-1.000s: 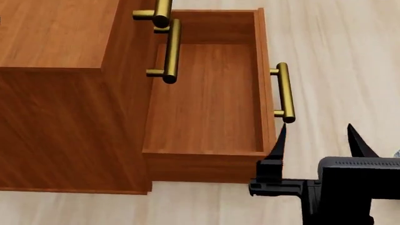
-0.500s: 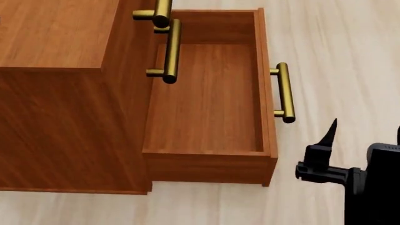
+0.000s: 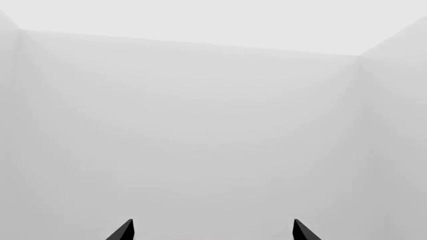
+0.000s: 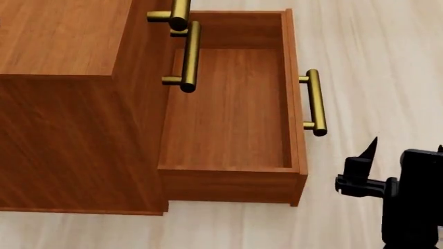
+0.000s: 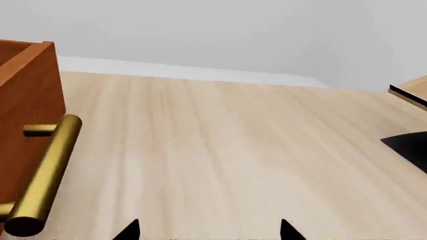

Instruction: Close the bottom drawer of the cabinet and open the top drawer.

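The reddish-brown cabinet fills the left of the head view. Its bottom drawer is pulled far out and is empty, with its brass bar handle on the front. The top drawer's handle and the middle drawer's handle stick out above it. Both of those fronts look pushed in. My right gripper is open, to the right of the bottom handle and apart from it. In the right wrist view the gripper is open, with that handle off to one side. My left gripper is open and faces blank grey walls.
Pale wood floor lies to the right of the drawer. In the right wrist view a black shape and a pale wooden edge show at the frame's border. A grey wall stands beyond the floor.
My right gripper has moved right, away from the end of the bottom drawer's handle, then dropped slightly. The drawers have not moved.
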